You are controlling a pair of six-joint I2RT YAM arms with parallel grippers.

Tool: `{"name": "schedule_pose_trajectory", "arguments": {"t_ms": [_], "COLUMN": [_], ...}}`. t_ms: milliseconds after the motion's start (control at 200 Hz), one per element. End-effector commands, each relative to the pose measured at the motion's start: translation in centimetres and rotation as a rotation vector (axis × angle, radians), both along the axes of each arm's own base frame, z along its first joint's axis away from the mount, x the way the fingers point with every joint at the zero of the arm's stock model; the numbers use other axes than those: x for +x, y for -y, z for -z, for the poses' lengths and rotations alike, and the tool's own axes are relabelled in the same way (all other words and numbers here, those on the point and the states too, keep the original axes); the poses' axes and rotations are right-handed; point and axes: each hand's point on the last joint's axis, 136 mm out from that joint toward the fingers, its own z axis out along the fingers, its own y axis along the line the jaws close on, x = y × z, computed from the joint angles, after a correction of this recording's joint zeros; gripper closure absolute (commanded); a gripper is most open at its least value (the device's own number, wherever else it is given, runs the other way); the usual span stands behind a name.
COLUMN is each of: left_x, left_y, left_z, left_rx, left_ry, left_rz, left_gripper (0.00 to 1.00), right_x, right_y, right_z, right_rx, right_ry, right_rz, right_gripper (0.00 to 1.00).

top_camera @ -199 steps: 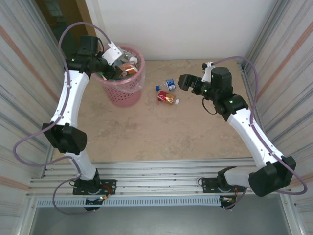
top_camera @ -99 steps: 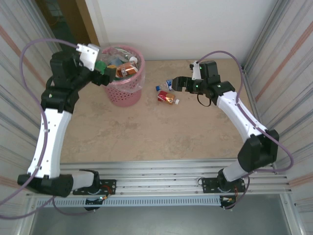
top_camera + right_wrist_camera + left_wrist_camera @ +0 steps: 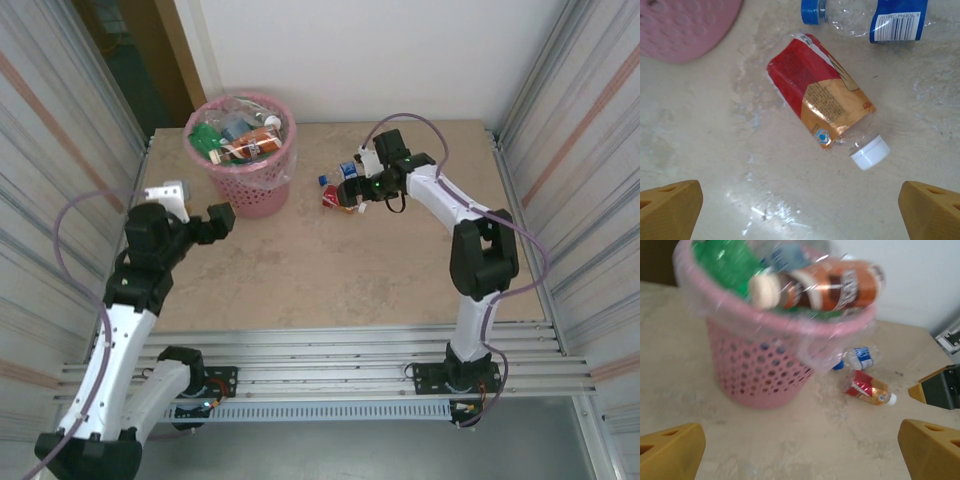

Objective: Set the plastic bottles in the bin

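Two lie near bin [image 3: 246,195]: red-label bottle [image 3: 822,107], blue-label bottle [image 3: 890,17], barcode [image 3: 895,31] legible from right wrist; left gripper [image 3: 800,450], right gripper [image 3: 800,210] gaping, empty

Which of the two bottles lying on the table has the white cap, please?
The red-and-orange-labelled bottle; the blue-labelled bottle beside it has a blue cap.

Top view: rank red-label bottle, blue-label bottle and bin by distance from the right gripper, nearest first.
1. Red-label bottle: directly under the right gripper.
2. Blue-label bottle: just beyond, toward the back wall.
3. Bin: well off to the left.
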Motion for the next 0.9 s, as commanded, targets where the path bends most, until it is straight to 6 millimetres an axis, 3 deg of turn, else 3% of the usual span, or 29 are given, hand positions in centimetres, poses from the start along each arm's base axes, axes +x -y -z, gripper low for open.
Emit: {"name": "schedule_pose_trajectory", "arguments": {"t_ms": [0,155,291,386,411,491,636,897], "left_x": [-1.4,-3.0,-3.3,-3.2,-3.1,-2.9,-2.6,-2.1], "left_y": [-2.6,-3.7,-3.7,-3.7,-3.6,-3.4,-3.1,-2.7], "left_z": [1.7,5.7,7.7,8.3,8.4,8.6,9.0,9.4], "left_rx": [-0.081,-0.126,-0.163,-0.177,-0.181,-0.191,-0.202,-0.214], "left_ry": [-0.012,-0.076,-0.108,-0.117,-0.118,-0.12,-0.134,-0.148], "left_rz": [-0.176,-0.255,-0.274,-0.28,-0.279,-0.275,-0.264,-0.25], "left_gripper": [0.01,0.01,0.01,0.01,0.01,0.01,0.01,0.01], "right_x": [0.9,2.1,3.1,3.3,4.0,4.2,4.1,3.5], "right_y": [-0.1,-0.9,-1.6,-1.8,-2.1,-2.4,-3.2,-3.7], "right_z": [1.0,2.5,3.7,5.3,4.6,5.5,7.2,10.2], "right_rx": [-0.063,-0.1,-0.142,-0.172,-0.167,-0.174,-0.167,-0.19], "right_ry": [0.011,0.016,0.021,-0.001,0.023,0.008,-0.02,-0.077], "right_rz": [-0.065,-0.101,-0.136,-0.16,-0.163,-0.18,-0.21,-0.24], "right_gripper": [0.01,0.02,0.02,0.02,0.02,0.02,0.0,0.06]}}
